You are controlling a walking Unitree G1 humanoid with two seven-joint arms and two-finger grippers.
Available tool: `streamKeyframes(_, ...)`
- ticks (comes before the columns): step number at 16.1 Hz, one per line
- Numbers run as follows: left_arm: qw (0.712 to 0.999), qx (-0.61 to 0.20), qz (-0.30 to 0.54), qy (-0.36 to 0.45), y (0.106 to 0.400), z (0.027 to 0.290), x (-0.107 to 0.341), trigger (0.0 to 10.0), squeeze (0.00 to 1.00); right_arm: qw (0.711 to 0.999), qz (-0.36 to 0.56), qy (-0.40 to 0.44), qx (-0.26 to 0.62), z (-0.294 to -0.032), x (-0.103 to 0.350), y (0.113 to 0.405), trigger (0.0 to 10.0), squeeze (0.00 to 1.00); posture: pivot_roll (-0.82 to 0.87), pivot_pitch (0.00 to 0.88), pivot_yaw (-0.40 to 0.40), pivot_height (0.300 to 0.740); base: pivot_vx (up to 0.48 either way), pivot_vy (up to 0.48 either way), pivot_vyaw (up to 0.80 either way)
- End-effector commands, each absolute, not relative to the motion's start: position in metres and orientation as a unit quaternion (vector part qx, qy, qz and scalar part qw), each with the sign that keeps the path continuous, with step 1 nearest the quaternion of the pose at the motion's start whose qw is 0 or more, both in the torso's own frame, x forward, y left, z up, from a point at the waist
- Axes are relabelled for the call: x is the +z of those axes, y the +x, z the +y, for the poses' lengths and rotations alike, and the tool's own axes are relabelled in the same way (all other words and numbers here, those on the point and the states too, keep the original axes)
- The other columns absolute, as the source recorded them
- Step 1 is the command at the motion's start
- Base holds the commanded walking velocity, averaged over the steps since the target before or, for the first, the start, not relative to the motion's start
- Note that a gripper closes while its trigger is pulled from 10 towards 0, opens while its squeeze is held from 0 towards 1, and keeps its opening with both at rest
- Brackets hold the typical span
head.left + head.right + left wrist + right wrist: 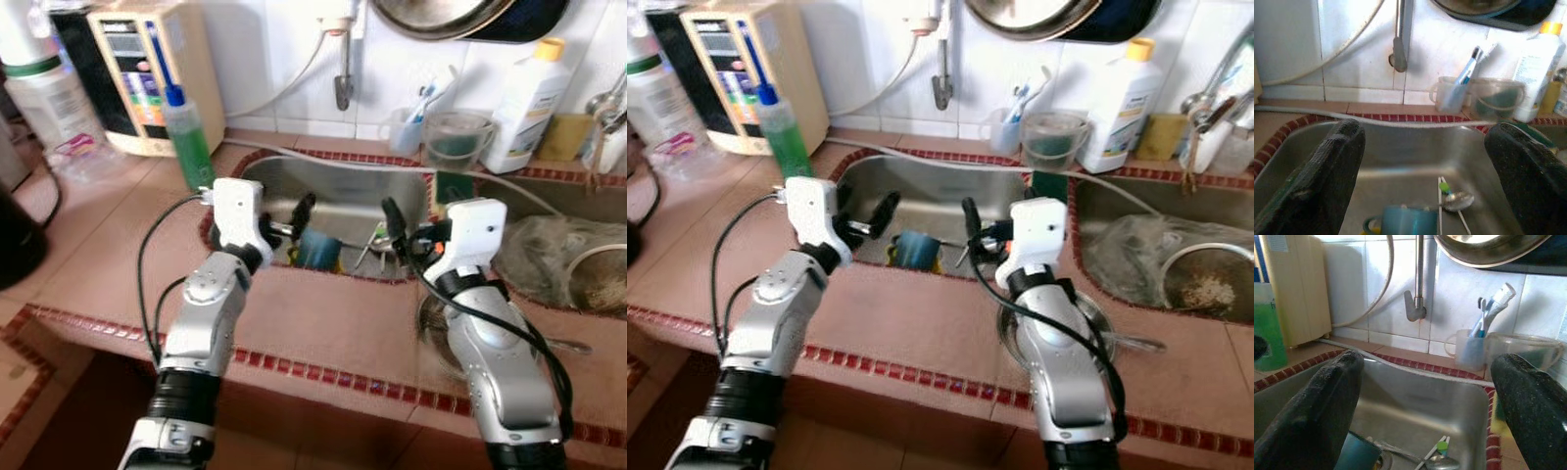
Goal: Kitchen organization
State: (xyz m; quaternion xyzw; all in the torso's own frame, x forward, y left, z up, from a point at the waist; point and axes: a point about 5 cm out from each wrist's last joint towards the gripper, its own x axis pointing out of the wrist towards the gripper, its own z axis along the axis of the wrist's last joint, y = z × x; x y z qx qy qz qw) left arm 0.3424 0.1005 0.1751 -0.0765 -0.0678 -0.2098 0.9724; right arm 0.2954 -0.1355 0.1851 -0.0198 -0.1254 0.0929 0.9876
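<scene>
Overhead, both end effectors wide open, empty, above sink; left wrist reveals spoon.

blue cup half hidden by sink rim; pan cropped

1. I see the sink set in the worktop, a cup and spoon in it.
2. A soap bottle stands at its left rim.
3. A second basin lies right.
4. A toothbrush mug stands behind, along the worktop's back edge.
</scene>
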Motion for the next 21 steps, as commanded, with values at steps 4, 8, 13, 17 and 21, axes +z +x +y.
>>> streamKeyframes(4,0.973,-0.205,-0.061,-0.090,0.3391,0.1009,0.1748,10.0,0.00,0.984,-0.144,-0.009,0.103,-0.1358,0.1922,0.2956,10.0,0.00,-0.26,0.000,0.056,0.736,0.000,-0.480,0.00)
streamKeyframes(8,0.973,-0.196,-0.056,-0.112,0.3377,0.1018,0.1740,10.0,0.00,0.984,-0.145,-0.011,0.105,-0.1377,0.1918,0.2966,10.0,0.00,-0.26,0.000,0.045,0.736,0.000,-0.120,0.00)
streamKeyframes(13,0.973,-0.187,-0.040,-0.130,0.3374,0.1038,0.1723,10.0,0.00,0.985,-0.139,-0.010,0.101,-0.1384,0.1905,0.2967,10.0,0.00,-0.25,0.000,0.043,0.736,0.000,0.000,0.00)
streamKeyframes(17,0.972,-0.189,-0.025,-0.134,0.3367,0.1026,0.1717,10.0,0.00,0.986,-0.136,-0.011,0.097,-0.1400,0.1898,0.2974,10.0,0.00,-0.25,0.000,0.045,0.736,-0.292,0.000,0.00)
streamKeyframes(21,0.974,-0.185,-0.019,-0.131,0.3375,0.1046,0.1727,10.0,0.00,0.986,-0.134,-0.013,0.093,-0.1401,0.1889,0.2979,10.0,0.00,-0.25,0.004,0.055,0.736,-0.328,0.000,0.00)
